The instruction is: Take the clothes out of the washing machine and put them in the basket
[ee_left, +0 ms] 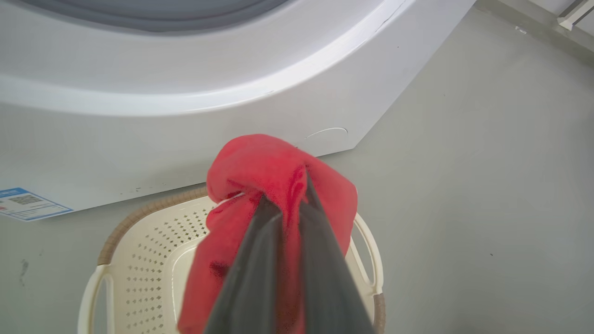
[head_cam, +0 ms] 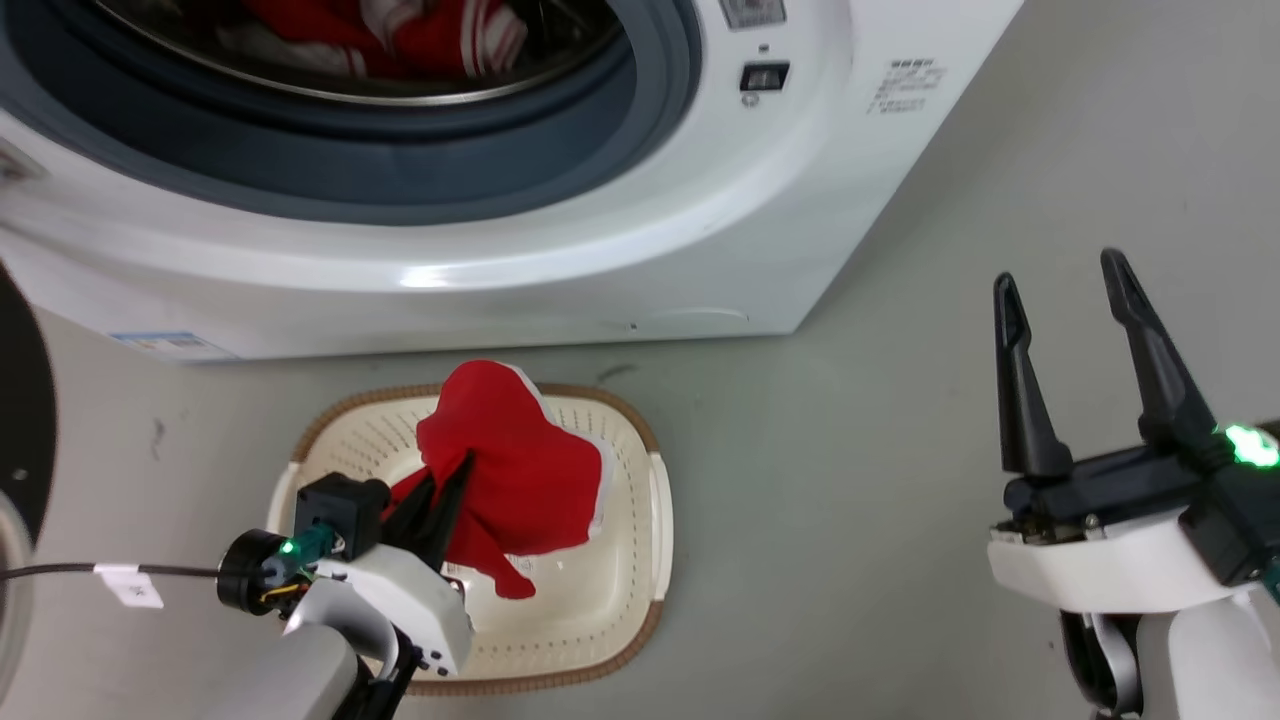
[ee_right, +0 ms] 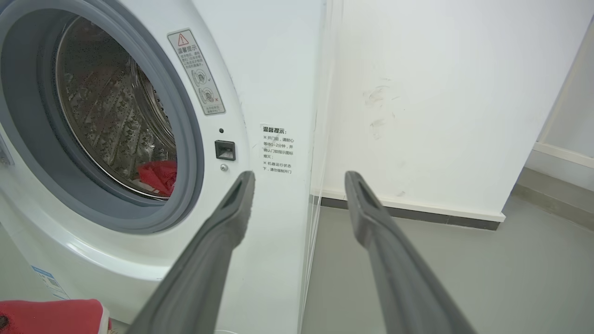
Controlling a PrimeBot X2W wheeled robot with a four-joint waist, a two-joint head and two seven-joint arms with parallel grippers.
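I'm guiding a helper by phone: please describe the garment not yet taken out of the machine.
Find the big white washing machine and look through its round grey-ringed opening into the steel drum. The garment lies at the drum's bottom, red with white stripes; the other red garment, clamped by the left end effector over the basket, shows no stripes.

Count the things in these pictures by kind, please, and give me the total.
Grippers: 2, left gripper and right gripper
Washing machine: 1
Basket: 1
Garments: 2, held garment and garment in the drum
Total: 6
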